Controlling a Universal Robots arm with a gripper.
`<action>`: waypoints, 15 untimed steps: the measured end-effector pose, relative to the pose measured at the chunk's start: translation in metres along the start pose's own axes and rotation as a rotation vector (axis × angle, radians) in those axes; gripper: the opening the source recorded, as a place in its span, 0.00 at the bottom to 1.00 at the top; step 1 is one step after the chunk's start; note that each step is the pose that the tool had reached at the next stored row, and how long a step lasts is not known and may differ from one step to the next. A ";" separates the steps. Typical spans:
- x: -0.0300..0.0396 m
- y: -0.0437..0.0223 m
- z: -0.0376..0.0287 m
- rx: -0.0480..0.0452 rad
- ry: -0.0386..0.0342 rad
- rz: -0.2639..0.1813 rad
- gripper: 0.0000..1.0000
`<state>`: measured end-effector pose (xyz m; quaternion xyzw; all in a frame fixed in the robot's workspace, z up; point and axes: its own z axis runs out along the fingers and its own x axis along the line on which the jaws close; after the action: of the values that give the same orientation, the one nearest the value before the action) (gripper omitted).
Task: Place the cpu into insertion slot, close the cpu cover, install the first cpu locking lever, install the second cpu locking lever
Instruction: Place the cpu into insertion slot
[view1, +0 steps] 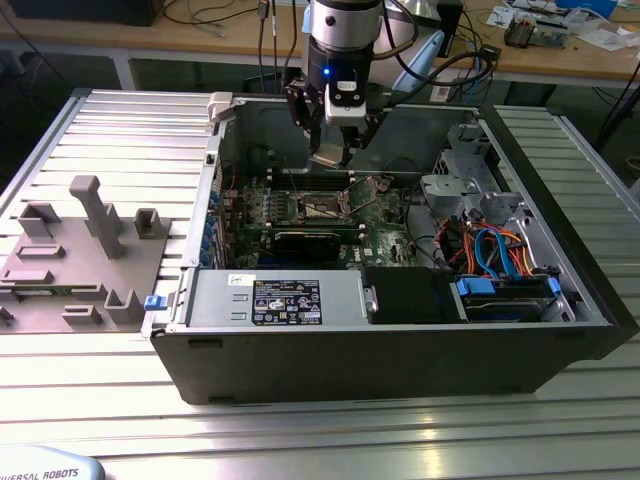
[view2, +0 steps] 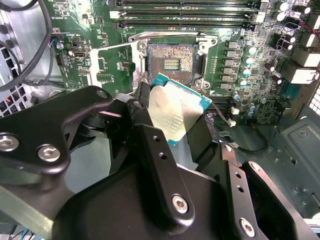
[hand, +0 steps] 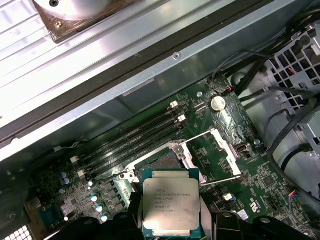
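Claw (view1: 335, 146) is clamped on the cpu (view1: 328, 157), one finger on each of two opposite edges, silver lid fully exposed between them in the first wrist view (view2: 175, 112) (hand: 171, 207). The chip is in the air, clear above the insertion slot (view1: 325, 207) and not touching it. In the second wrist view the slot (view2: 172, 61) is bare, contact field visible, nothing seated. The cpu cover (hand: 226, 146) is swung up and off to one side of the slot, so the opening is free. Key relation: the slot lies straight below and slightly ahead of the claw, on the side toward the memory slots (hand: 135, 135). The chip overlaps only the slot's near edge in the second wrist view, so it isn't centred yet. The chip edges also look out of square with the slot frame: it reads as a diamond against the frame in the second wrist view. Can't tell whether that's yaw or just tilt in the grip. My read: placement step, chip carried but not lowered, cover and levers untouched.
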<state>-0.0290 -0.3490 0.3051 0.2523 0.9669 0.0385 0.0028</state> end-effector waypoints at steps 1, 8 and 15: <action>0.0000 0.0000 0.0000 0.0000 0.0000 0.000 0.54; 0.0000 0.0000 0.0002 -0.0001 -0.0004 0.005 0.54; 0.0000 0.0000 0.0003 -0.0002 -0.0006 0.008 0.54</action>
<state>-0.0289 -0.3490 0.3048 0.2563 0.9658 0.0386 0.0030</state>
